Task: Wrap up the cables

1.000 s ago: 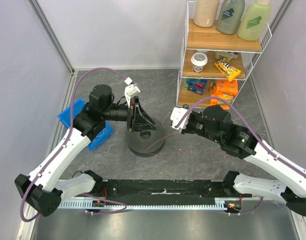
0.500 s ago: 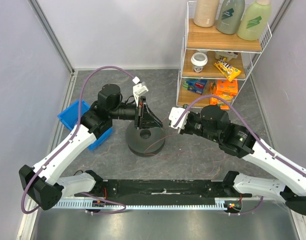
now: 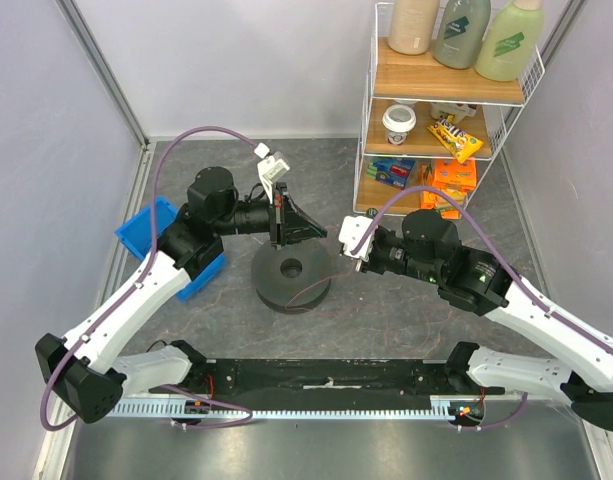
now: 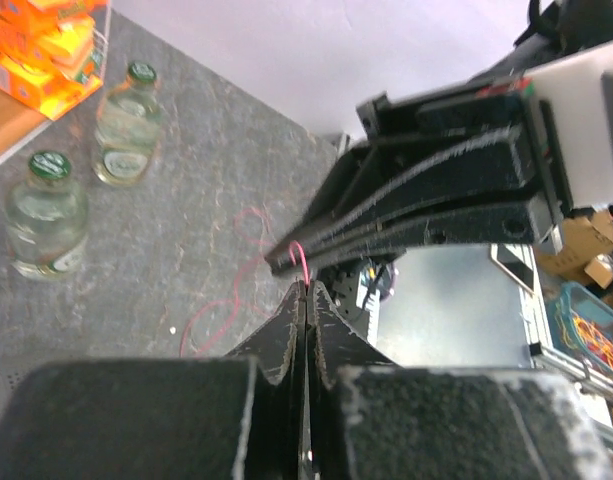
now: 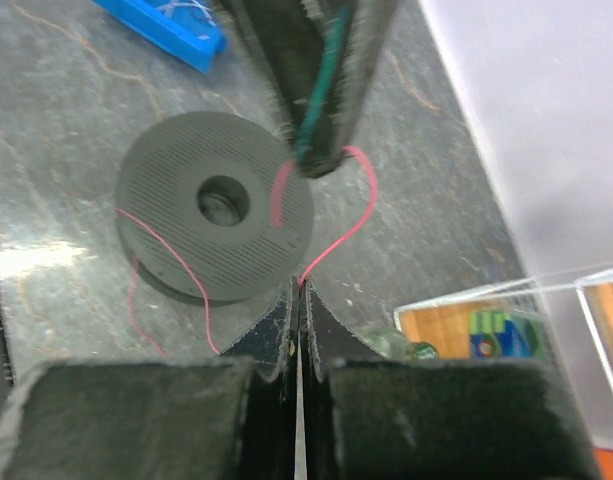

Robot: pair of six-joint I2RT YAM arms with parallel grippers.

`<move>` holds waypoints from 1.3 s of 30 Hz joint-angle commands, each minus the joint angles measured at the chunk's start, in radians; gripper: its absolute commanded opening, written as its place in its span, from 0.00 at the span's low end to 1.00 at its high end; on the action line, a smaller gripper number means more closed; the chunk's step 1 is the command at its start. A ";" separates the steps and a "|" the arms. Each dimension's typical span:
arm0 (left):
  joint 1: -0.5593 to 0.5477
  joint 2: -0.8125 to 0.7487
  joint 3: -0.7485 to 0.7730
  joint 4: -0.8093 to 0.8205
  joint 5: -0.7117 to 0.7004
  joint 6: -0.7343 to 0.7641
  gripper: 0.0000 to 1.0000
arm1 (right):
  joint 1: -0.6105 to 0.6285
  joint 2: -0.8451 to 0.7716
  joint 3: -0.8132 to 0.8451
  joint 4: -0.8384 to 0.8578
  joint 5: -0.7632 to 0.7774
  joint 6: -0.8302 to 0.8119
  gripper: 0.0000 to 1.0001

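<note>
A thin pink cable runs in a short arc between my two grippers, above and just right of the dark grey spool. My left gripper is shut on the cable at its very tips. My right gripper is shut on the same cable a little further along. In the top view the left gripper and right gripper meet nearly tip to tip. More cable trails over the spool and lies in loose loops on the floor.
A blue bin sits under the left arm's forearm. A wire shelf rack with bottles, a cup and snack packs stands at the back right. Two small glass bottles stand on the floor near the rack.
My left gripper has swung right from over the spool toward the right gripper and closed on the cable. The right arm has edged slightly left and stays shut.
</note>
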 commanded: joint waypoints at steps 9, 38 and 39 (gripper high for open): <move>0.008 -0.038 -0.015 0.287 -0.068 -0.179 0.02 | -0.004 0.007 -0.015 0.090 -0.121 0.196 0.10; 0.062 -0.056 -0.044 0.346 -0.028 -0.361 0.02 | -0.039 -0.018 -0.044 0.434 -0.144 0.178 0.66; 0.064 -0.058 -0.044 0.351 -0.027 -0.364 0.01 | -0.037 -0.012 -0.044 0.431 -0.147 0.176 0.62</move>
